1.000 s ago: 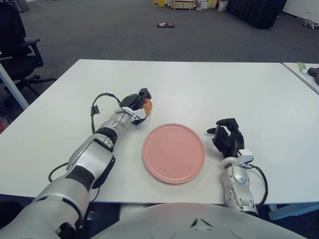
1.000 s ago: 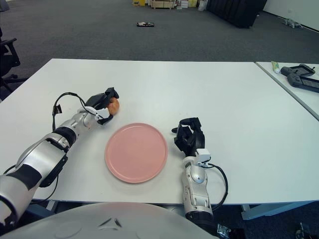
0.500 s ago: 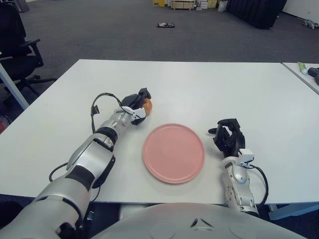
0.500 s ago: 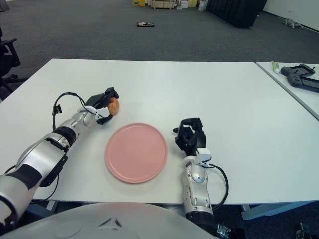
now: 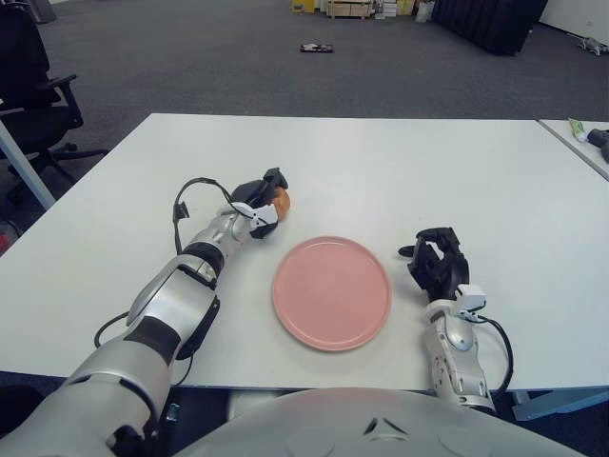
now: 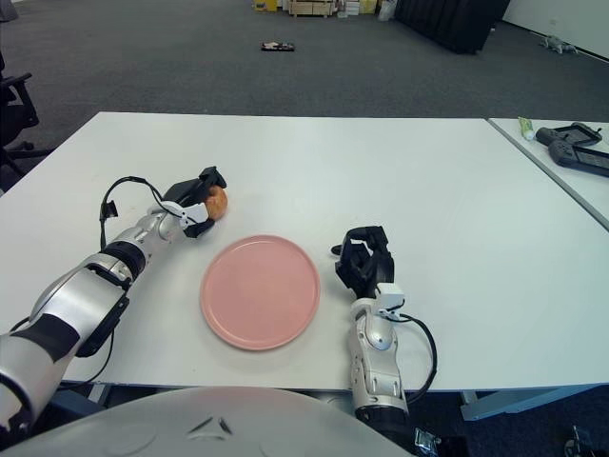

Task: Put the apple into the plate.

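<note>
Left hand (image 5: pixel 259 201) gripping apple (image 5: pixel 282 200) beyond pink plate (image 5: pixel 332 292), right hand (image 5: pixel 437 266) curled beside plate

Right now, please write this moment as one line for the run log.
left hand: shut on apple, left of and behind pink plate | right hand: idle right of plate | plate: holds nothing

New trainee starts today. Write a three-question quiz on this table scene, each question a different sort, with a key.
1. True or false: the apple already lies in the pink plate.
2. Which hand is closed on the apple? A. left hand B. right hand C. neither
3. Fill in: the right hand shows to the ____ of the plate.

Key: 1 false, the plate holds nothing; 2 A; 3 right.
</note>
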You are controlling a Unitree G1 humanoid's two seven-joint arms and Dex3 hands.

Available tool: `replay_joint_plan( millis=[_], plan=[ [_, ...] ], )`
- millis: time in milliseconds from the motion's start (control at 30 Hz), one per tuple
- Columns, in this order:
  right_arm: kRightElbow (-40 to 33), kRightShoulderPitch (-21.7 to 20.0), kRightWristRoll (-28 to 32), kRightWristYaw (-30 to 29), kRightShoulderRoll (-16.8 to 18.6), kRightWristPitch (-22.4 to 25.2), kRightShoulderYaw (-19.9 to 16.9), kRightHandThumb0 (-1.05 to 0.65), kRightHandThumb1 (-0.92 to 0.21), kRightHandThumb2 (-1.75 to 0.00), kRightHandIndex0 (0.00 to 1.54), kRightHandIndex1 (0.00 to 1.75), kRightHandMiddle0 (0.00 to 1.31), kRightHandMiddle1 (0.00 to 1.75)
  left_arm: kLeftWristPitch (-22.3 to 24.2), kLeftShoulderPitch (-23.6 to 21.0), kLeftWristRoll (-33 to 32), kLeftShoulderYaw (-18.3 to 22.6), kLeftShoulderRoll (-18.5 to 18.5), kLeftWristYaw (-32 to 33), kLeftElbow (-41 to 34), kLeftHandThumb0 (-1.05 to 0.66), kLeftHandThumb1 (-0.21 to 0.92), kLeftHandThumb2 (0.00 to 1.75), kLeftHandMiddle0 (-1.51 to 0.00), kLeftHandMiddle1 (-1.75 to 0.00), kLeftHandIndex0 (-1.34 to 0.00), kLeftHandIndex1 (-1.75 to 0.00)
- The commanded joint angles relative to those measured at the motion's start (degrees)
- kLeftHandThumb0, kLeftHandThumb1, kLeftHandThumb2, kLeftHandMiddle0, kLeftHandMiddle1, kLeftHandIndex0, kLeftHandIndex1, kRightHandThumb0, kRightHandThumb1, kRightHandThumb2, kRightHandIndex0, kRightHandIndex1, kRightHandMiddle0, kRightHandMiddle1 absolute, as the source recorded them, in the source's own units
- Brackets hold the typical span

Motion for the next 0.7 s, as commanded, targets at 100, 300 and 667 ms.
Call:
replay_joint_plan(
  millis=[100,300,667],
  plan=[
    [-0.1,0.5,0.0,-0.5,1.7,1.1,-0.1,-0.37,-0.73,-0.8,0.51,1.39,0.31,1.75,-2.7,3.8,-2.3,2.0,2.2,-2.4,-1.4,0.0,0.08,1.55,-0.84,-1.62,-0.56,-1.75],
    [0.0,0.5,0.3,-0.4,1.7,1.3,-0.1,-0.37,-0.73,-0.8,0.52,1.4,0.31,1.75,-6.9,5.4,-5.3,4.8,3.3,-3.0,-4.2,0.0,0.1,1.54,-0.81,-1.66,-0.54,-1.75],
    [0.0,0.4,0.9,-0.1,1.8,0.8,-0.3,-0.37,-0.73,-0.8,0.53,1.41,0.31,1.75,-12.1,9.1,-7.1,8.0,6.5,-1.4,-14.2,0.0,0.1,1.58,-0.76,-1.74,-0.55,-1.75]
  ],
)
